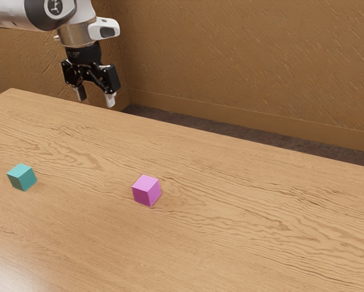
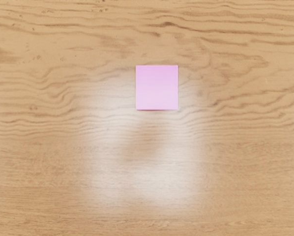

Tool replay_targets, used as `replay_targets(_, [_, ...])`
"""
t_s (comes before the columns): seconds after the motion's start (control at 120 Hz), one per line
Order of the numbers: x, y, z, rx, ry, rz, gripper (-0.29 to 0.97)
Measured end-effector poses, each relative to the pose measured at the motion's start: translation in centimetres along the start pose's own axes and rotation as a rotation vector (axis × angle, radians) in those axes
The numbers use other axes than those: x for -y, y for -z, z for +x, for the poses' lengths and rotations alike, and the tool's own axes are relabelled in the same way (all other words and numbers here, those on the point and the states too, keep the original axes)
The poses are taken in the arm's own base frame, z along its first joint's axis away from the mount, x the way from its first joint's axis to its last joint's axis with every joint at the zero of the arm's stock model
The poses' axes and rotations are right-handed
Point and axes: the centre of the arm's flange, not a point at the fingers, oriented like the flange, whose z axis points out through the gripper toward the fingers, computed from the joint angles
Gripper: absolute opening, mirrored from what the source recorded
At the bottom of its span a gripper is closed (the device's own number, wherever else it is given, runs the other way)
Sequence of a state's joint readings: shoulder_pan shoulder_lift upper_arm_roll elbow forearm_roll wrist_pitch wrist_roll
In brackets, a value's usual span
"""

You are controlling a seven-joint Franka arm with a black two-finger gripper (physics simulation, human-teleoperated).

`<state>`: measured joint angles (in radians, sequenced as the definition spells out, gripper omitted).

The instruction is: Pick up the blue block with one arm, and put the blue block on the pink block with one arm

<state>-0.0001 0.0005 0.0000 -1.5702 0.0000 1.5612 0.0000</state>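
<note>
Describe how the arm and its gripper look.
The arm is a rounded, pale grey-white shell with a dark circular cap on its joint. A small white housing sits at the wrist. Below it the gripper is black and blocky, with two short fingers ending in pale tips.

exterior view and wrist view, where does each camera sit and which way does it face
Exterior view: beside the arm, above the table, looking down across it toward the wall; shows the arm's end and open gripper, blue block, pink block.
Wrist view: on the hand, facing straight down at the table and pink block.
Shared: the pink block and the table.
</note>
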Motion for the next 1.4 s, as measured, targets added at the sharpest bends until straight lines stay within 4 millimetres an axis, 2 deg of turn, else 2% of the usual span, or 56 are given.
replay_targets(0.008, [0.0, 0.0, 0.0, 0.0, 0.0, 0.0, 0.68])
replay_targets(0.05, [0.0, 3.0, 2.1, -0.059, -0.001, -0.009, 0.68])
replay_targets(0.108, [0.6, 4.5, 3.1, -0.08, 0.007, -0.018, 0.68])
replay_targets(0.208, [1.7, 5.0, 3.2, -0.069, 0.025, -0.025, 0.68])
replay_targets(0.433, [1.5, 5.2, 2.8, -0.046, 0.017, -0.031, 0.68])
replay_targets(0.467, [1.5, 7.1, 2.3, -0.078, 0.016, -0.031, 0.68])
replay_targets(0.508, [1.4, 11.8, 0.9, -0.156, 0.012, -0.031, 0.68])
replay_targets(0.542, [1.3, 14.0, 0.0, -0.186, 0.009, -0.032, 0.68])
replay_targets(0.575, [0.8, 15.2, -0.8, -0.196, 0.001, -0.033, 0.68])
replay_targets(0.617, [-0.7, 16.4, -1.8, -0.201, -0.028, -0.034, 0.68])
replay_targets(0.683, [-3.6, 16.9, -2.8, -0.188, -0.083, -0.037, 0.68])
replay_targets(0.758, [-4.6, 16.7, -3.1, -0.164, -0.102, -0.032, 0.68])
replay_targets(0.908, [-2.7, 14.8, -1.5, -0.126, -0.062, 0.012, 0.68])
replay_targets(1.0, [-2.4, 13.5, -0.1, -0.119, -0.054, 0.032, 0.68])
replay_targets(1.142, [-1.7, 12.3, 1.0, -0.126, -0.043, 0.044, 0.68])
replay_targets(1.242, [-2.9, 7.9, 2.2, -0.066, -0.067, 0.031, 0.68])
replay_targets(1.283, [-2.5, 6.2, 2.7, -0.046, -0.058, 0.032, 0.68])
replay_targets(1.4, [0.1, -0.3, 4.8, 0.008, -0.015, 0.034, 0.68])
